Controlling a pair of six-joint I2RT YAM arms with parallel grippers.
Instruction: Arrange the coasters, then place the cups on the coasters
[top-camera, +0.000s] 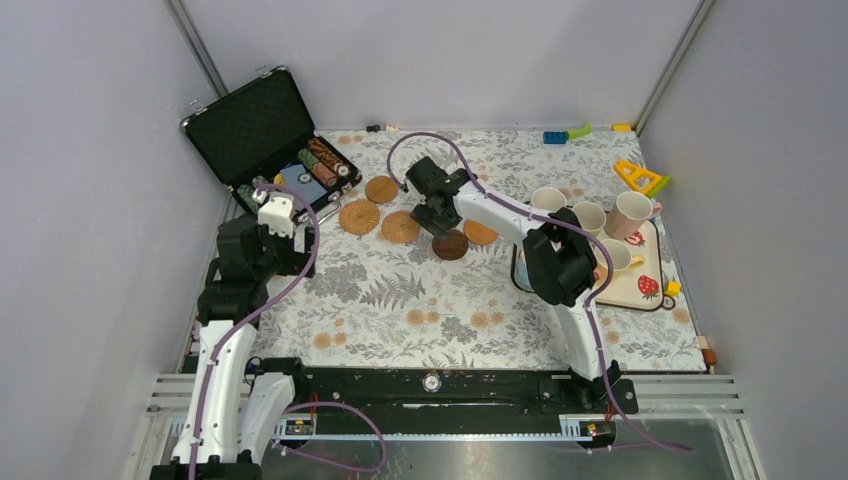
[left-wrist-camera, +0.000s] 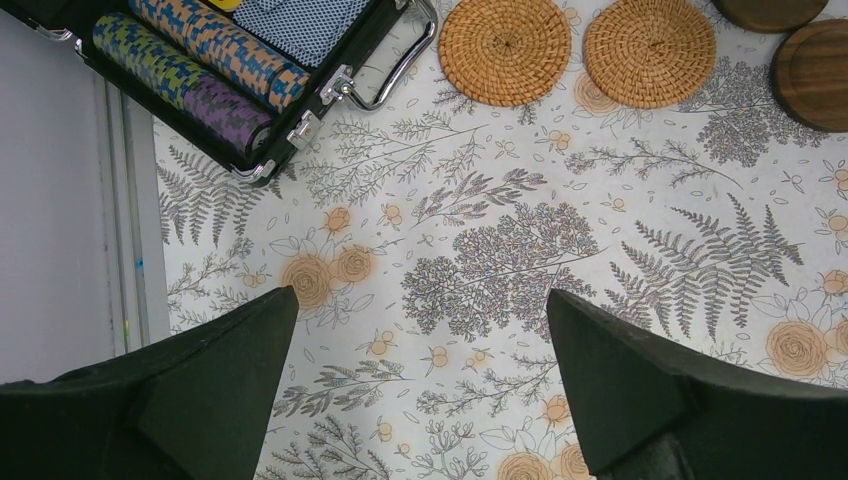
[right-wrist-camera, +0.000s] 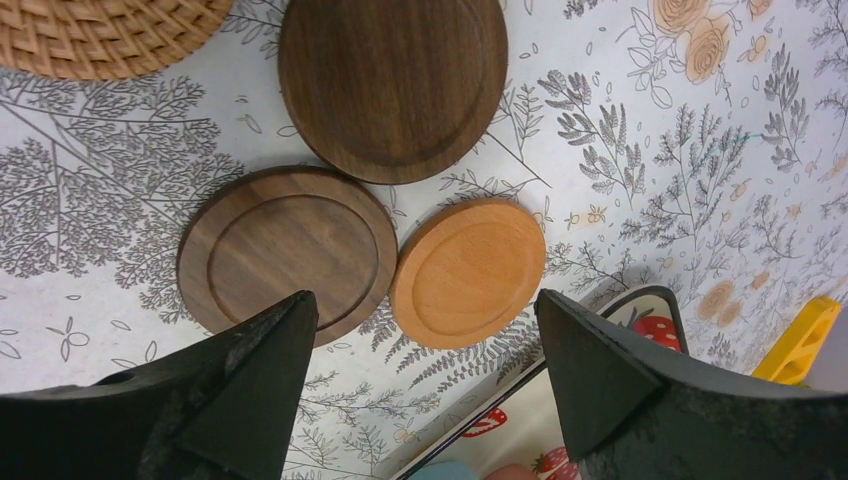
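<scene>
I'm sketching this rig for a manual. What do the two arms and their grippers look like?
Both the left arm and the right arm have smooth white links joined by bulky black joint housings. A thin purple cable loops loosely along each. The left gripper and right gripper each carry two matte black, wedge-shaped fingers tapering to blunt tips.

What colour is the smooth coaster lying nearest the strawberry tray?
The coaster is plain light orange wood; the right wrist view shows it best.
</scene>
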